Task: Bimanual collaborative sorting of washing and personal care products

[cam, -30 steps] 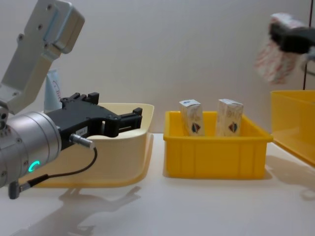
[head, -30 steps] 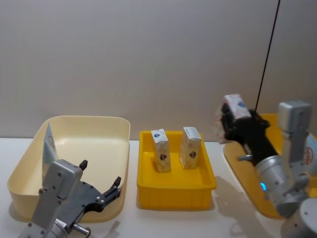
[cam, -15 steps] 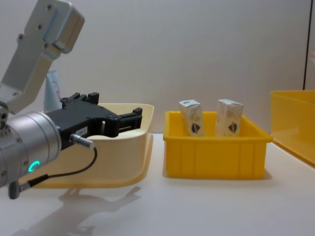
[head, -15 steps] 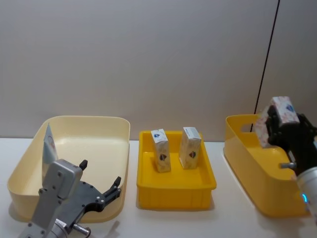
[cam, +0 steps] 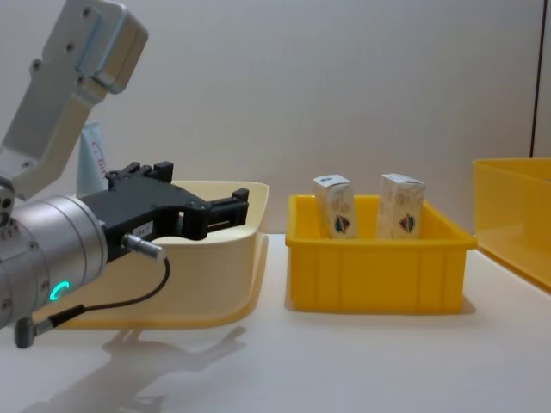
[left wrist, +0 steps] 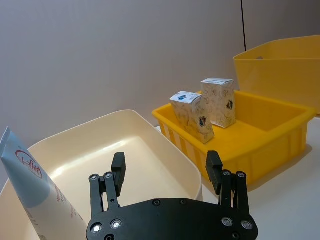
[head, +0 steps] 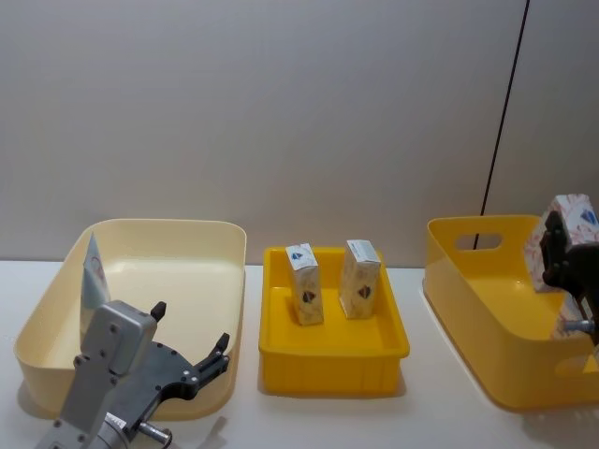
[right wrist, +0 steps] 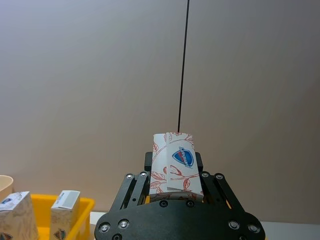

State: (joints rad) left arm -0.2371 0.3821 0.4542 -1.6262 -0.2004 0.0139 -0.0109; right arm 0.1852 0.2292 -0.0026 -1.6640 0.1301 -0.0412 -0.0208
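Here the cream bin (head: 140, 271) is the largest thing on the white table (cam: 362, 361), sitting on the robot's left. A light-blue-and-white squeeze tube (head: 92, 271) with red print leans upright against the bin's left wall, seen also in the left wrist view (left wrist: 35, 185) and behind the arm in the chest view (cam: 90, 159).

On the robot's right stands a deep yellow bin (head: 487, 299) with a handle slot in its far wall. Between the two sits a shallow yellow tray (head: 332, 351), just beside the cream bin and apart from the deep one.

The left gripper (head: 192, 360) hangs low over the near right part of the cream bin, its black fingers spread wide with nothing between them, as the left wrist view (left wrist: 167, 172) makes plain.

The right gripper (head: 566, 248) is at the far right, above the deep yellow bin, its fingers clamped on a white carton with orange pattern (head: 573, 224) and a blue-red logo; in the right wrist view this carton (right wrist: 175, 167) stands upright between the fingers.

Two more small cartons stand in the tray: the left carton (head: 304, 283) tilts slightly, and the right carton (head: 360, 279) stands straighter, near it but apart.
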